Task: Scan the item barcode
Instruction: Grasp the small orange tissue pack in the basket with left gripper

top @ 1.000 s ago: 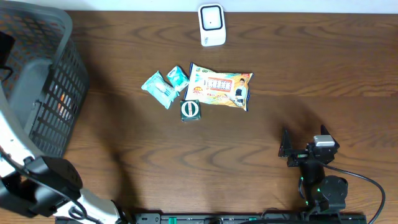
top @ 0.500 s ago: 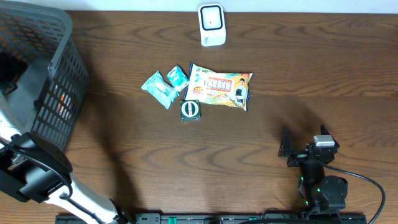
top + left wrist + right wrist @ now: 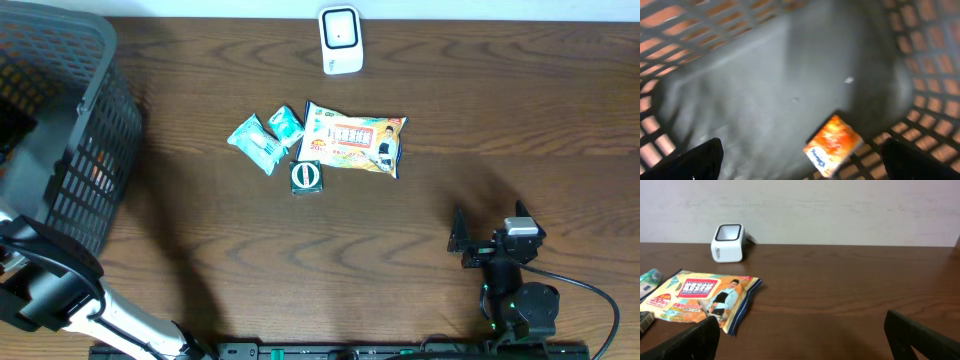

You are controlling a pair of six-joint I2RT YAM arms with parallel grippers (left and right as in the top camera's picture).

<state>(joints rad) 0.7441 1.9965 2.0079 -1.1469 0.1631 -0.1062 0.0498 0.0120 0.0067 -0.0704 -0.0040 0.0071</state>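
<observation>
The snack bag (image 3: 355,140) is lying on the brown wooden table (image 3: 520,120), near the white scanner (image 3: 340,40) by the pale wall (image 3: 840,205). The left gripper (image 3: 802,167), over the orange box (image 3: 832,145) in the basket (image 3: 740,90), and the right gripper (image 3: 800,340) are both gaping wide, holding nothing.

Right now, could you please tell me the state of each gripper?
Left gripper: open, holding nothing, facing into the basket.
Right gripper: open, holding nothing, low over the table.

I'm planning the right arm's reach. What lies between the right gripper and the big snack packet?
Only bare table separates the right gripper from the snack packet; the overhead and right wrist views both show it.
</observation>
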